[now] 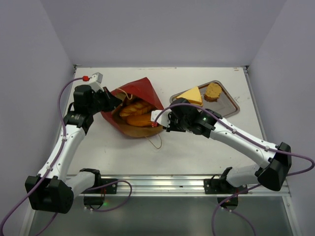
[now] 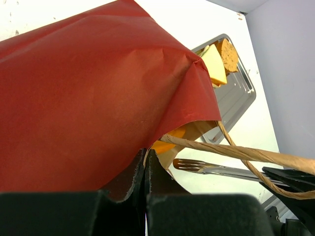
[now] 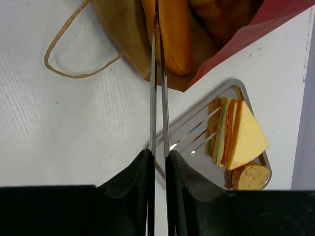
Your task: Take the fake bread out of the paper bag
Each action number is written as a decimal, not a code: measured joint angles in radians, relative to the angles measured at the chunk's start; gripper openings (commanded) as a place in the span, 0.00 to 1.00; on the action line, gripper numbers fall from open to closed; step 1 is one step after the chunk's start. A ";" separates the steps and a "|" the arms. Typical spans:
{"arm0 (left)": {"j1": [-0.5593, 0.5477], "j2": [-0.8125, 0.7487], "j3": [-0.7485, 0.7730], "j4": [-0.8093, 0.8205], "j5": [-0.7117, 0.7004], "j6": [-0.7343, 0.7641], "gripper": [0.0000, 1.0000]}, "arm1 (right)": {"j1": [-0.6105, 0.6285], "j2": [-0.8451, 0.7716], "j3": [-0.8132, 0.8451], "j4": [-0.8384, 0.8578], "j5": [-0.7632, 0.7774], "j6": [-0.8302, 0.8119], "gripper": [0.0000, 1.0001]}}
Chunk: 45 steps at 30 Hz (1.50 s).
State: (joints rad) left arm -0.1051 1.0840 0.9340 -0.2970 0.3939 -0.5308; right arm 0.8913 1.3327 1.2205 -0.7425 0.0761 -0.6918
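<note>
Top view: red paper bag laid left of centre, mouth turned lower right, orange rolls seen inside; open table below mouth.
Left wrist: left gripper pinched tight on bag rim.
Right wrist: right gripper clamped on metal tongs, blades nearly together, run over rolls at top edge; triangular sandwich and round slice kept on steel tray, lower right.

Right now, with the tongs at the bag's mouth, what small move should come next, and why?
Probably ease the right claw so the tongs spread, then slide them around the nearest roll. Their blades lie almost together over that roll, seemingly gripping nothing, while the left claw pinches the bag by its edge. Sandwich and slice are already on the tray.
</note>
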 measured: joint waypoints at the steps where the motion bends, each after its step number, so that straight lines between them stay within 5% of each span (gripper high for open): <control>1: 0.000 0.000 0.000 0.000 0.000 0.000 0.00 | 0.001 0.003 0.009 -0.001 -0.001 -0.001 0.25; 21: 0.000 0.000 0.000 0.000 0.005 0.000 0.00 | 0.071 0.107 0.035 0.034 0.118 -0.019 0.47; 45: 0.000 0.000 0.000 0.000 0.011 0.000 0.00 | 0.110 0.216 0.035 0.100 0.275 -0.034 0.52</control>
State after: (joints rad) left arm -0.1051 1.0840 0.9340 -0.2966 0.4049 -0.5308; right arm 1.0016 1.5482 1.2556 -0.6426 0.3515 -0.7261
